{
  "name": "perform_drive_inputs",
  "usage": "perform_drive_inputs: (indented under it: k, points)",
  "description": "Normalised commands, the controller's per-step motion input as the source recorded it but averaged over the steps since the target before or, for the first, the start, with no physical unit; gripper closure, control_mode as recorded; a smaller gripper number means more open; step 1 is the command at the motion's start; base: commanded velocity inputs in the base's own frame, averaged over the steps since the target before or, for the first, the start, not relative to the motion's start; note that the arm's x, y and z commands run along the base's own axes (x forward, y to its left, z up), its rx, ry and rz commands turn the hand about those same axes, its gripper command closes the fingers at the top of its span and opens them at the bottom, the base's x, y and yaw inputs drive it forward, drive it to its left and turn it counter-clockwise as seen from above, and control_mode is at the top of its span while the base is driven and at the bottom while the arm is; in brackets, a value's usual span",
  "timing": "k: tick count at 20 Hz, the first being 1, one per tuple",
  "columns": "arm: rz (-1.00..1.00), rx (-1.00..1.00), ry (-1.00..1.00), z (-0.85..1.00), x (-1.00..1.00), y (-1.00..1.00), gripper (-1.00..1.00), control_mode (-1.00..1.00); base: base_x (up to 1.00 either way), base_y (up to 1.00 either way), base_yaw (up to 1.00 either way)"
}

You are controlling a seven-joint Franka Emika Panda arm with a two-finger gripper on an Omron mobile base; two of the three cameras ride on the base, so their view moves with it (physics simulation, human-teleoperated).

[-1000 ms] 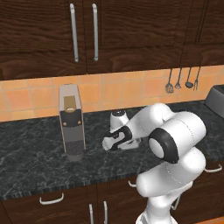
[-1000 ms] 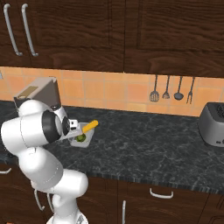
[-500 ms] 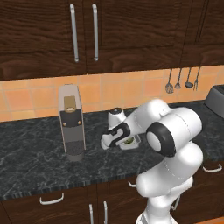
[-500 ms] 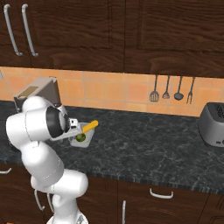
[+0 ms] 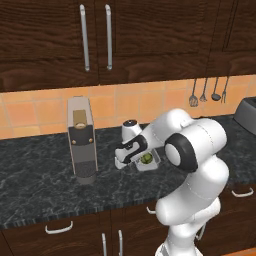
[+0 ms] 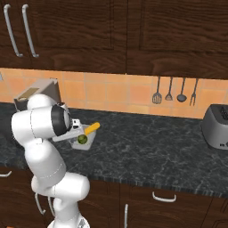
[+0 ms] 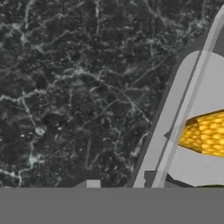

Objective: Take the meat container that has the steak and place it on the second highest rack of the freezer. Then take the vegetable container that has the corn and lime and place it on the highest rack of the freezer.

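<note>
On the dark surface (image 5: 40, 185), right of the tall coffee machine (image 5: 82, 140), the gripper (image 5: 121, 161) is down at the rim of the vegetable container (image 6: 84, 141) holding the lime (image 6: 82, 139) and corn (image 6: 92, 128). Whether it has clenched, I cannot tell. A sound grip would pinch the rim squarely and lift level, so the overhanging cob stays put.

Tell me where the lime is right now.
The lime sits in the pale tray on the dark counter, beside the corn, just right of the arm's wrist in the right base view, left of the toaster.
</note>
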Motion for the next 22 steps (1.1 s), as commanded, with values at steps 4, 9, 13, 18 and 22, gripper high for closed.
perform_drive_inputs:
  k: [4, 9, 13, 18, 22]
  points:
    - [0.03, 0.00, -0.14, -0.12, -0.46, 0.00, 1.00, -1.00, 0.00, 0.00, 0.00]
    - [0.01, 0.00, -0.11, 0.03, -0.47, 0.00, 1.00, -1.00, 0.00, 0.00, 0.00]
    - [0.00, -0.04, -0.01, 0.49, -0.32, 0.00, 1.00, -1.00, 0.00, 0.00, 0.00]
    - [0.00, -0.07, -0.01, 0.71, -0.32, -0.11, 1.00, -1.00, 0.00, 0.00, 0.00]
    - [0.00, -0.05, 0.00, 0.57, -0.39, -0.17, 1.00, -1.00, 0.00, 0.00, 0.00]
